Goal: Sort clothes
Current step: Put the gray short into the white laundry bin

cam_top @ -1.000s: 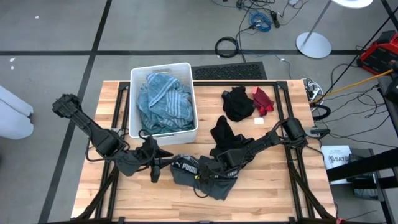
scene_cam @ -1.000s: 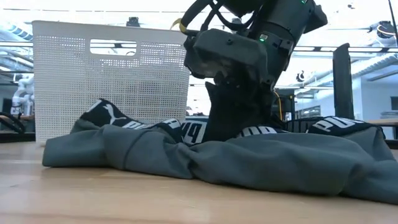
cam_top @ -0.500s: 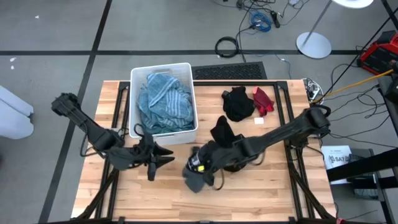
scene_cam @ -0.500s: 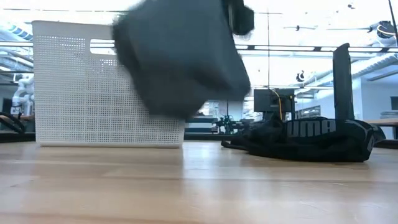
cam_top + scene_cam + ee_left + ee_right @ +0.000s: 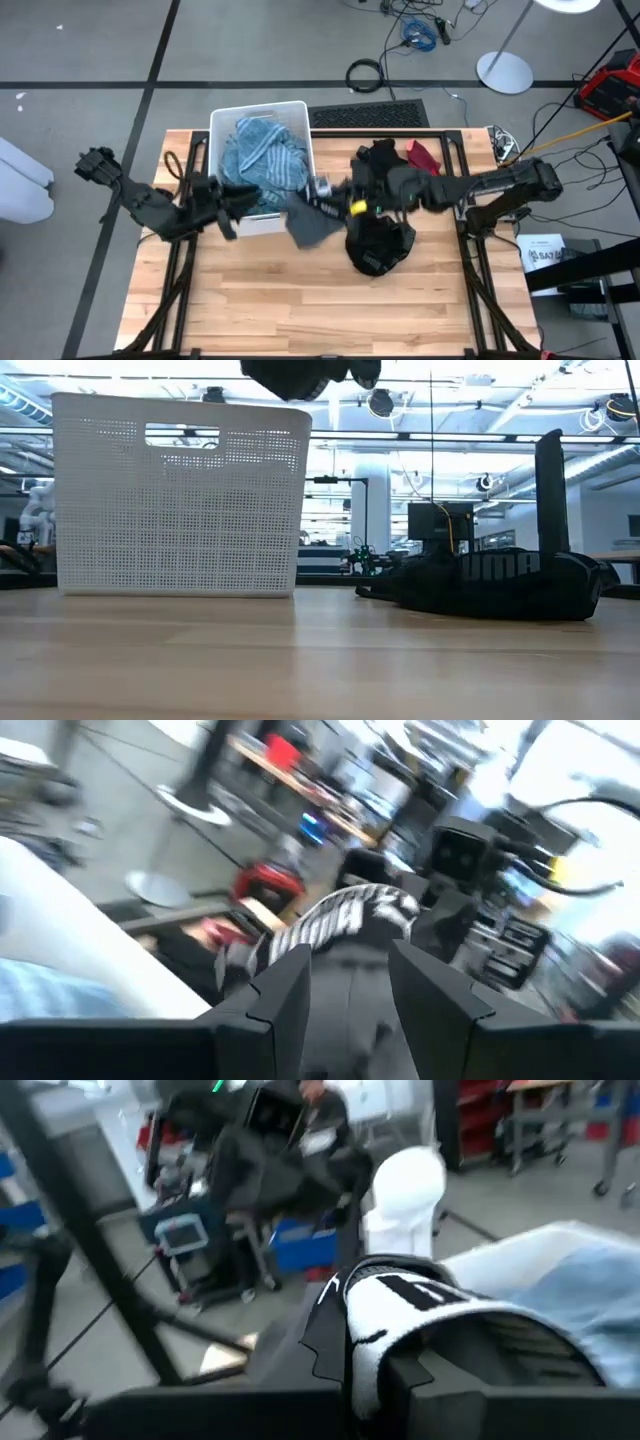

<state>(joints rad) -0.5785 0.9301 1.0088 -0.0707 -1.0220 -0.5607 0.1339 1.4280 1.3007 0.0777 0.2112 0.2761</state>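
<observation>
From my station, left to right. The left hand (image 5: 232, 195) sits beside the white bin (image 5: 300, 108), closer to it than one second ago; its fingers (image 5: 285, 995) stand spread and hold nothing. Teal striped clothes (image 5: 262, 160) fill the bin. The right hand (image 5: 322, 190) is pressed together on the dark grey garment (image 5: 312, 222), which lay on the tabletop (image 5: 300, 310) one second ago and now hangs lifted just beside the bin. A black garment (image 5: 378, 245) lies below it. Farther right lie a second black garment (image 5: 380, 165) and a red one (image 5: 423, 158).
</observation>
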